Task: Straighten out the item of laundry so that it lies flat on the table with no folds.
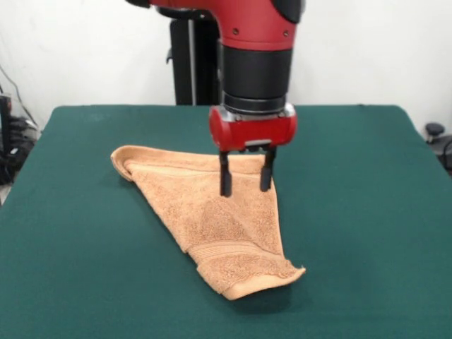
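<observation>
The claw [246,186] hangs from the red and black arm [256,63] with its two black fingers [225,182] spread apart and pointing straight down, gripping nothing. The tips stand over the upper part of the towel [212,219]; whether they touch the cloth cannot be told.

There is one towel, orange-tan terry, lying near the middle of the green worktop [367,212]. Its outline is roughly triangular. The long axis runs from the claw's side toward the front edge of the worktop, with the narrow hemmed end pointing that way and lifted a little off the cloth top, a shadow beneath it. A woven band crosses it just above that hem. The broad end stretches from under the claw out to the left, where the corner is rolled over on itself. A fold line runs diagonally along the left edge.

Beyond the worktop, behind the claw, rises a black post [185,60]. Dark cables [14,134] lie off the left edge and a black object [434,131] off the right.
</observation>
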You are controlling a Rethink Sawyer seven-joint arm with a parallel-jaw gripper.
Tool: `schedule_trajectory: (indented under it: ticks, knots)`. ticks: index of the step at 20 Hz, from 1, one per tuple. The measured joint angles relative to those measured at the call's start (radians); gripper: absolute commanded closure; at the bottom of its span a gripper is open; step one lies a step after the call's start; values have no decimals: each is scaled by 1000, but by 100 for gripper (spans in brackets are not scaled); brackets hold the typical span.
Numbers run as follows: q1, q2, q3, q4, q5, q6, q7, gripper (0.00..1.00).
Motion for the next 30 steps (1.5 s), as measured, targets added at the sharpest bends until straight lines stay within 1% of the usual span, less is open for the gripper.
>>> schedule_trajectory:
  ticks: [7, 12, 17, 25, 26, 30]
  knots:
    - [26, 33, 0, -27, 28, 0, 0, 0]
    - [28, 31, 0, -29, 38, 3, 0, 0]
    - [28, 25, 0, -32, 44, 32, 0, 0]
    - [29, -26, -3, -52, 64, 173, 0, 0]
    - [33, -28, -11, -75, 64, 204, 0, 0]
    - [46, -21, -26, -120, 64, 220, 0, 0]
